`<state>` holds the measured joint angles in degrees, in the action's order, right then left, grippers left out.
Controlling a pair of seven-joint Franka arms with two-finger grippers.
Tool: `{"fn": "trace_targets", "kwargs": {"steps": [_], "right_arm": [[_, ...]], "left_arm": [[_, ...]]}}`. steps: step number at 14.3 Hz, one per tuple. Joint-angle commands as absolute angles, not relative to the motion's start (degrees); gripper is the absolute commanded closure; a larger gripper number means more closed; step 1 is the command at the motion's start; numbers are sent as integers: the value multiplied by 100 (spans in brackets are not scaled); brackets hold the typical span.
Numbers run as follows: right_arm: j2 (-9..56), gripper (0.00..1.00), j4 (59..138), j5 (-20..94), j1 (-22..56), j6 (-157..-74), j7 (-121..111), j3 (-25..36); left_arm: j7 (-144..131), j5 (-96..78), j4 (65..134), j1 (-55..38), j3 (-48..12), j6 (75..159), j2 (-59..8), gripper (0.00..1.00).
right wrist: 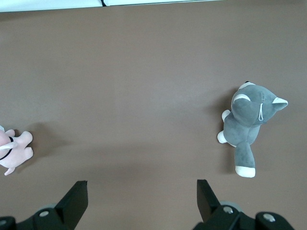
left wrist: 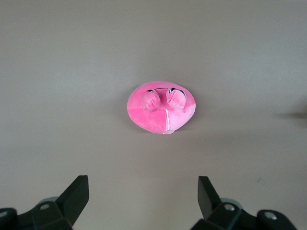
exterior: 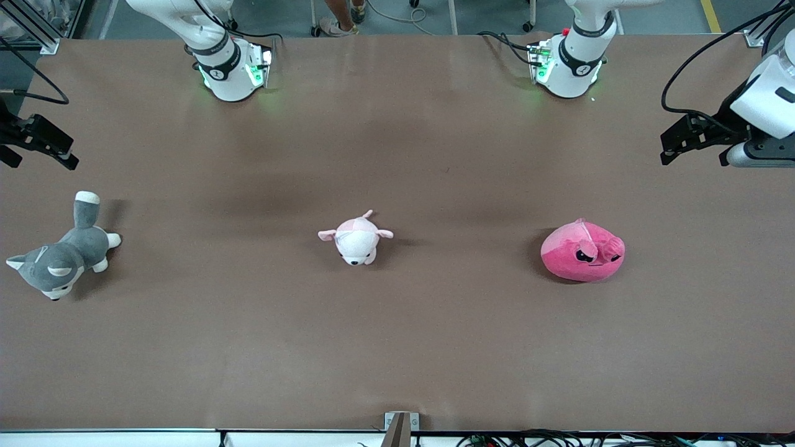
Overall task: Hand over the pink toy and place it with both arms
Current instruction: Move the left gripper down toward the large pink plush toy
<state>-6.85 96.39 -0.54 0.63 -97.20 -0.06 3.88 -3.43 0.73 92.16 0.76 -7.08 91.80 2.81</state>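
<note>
Nothing appears done yet: the pink toy (exterior: 582,253) lies untouched on the table (exterior: 397,347), while the left gripper (exterior: 695,146) and right gripper (exterior: 37,146) hover wide apart and empty, handover and placing remaining.

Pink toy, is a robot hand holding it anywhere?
No. The pink toy lies alone on the table; left gripper and right gripper are open, holding nothing.

Matt brown tabletop (exterior: 397,341), smooth. Pink toy (exterior: 582,252): soft plush cloth with glossy black eyes. Pale pink plush (exterior: 355,238) and grey husky plush (exterior: 59,256): fuzzy cloth. Arm shells (exterior: 574,59): glossy white plastic.
</note>
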Motion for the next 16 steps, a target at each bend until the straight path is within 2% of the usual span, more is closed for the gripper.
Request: {"fn": "trace_targets", "kwargs": {"steps": [1, 5, 9, 16], "right_arm": [[-659, 0, 9554, -141, 132, -9686, 17, 431], [-659, 0, 9554, -132, 132, -9677, 9, 431], [-659, 0, 9545, -141, 114, -9703, 9, 431], [-642, 0, 9554, -97, 105, -9685, 53, 439]], "left_arm": [[-369, 114, 9062, 79, -694, 9106, 211, 0], [-299, 149, 9026, 105, -668, 9114, 27, 0], [-386, 185, 8701, 228, -659, 9202, -754, 0], [-1106, 114, 9376, 317, -685, 10632, -1502, 0]]}}
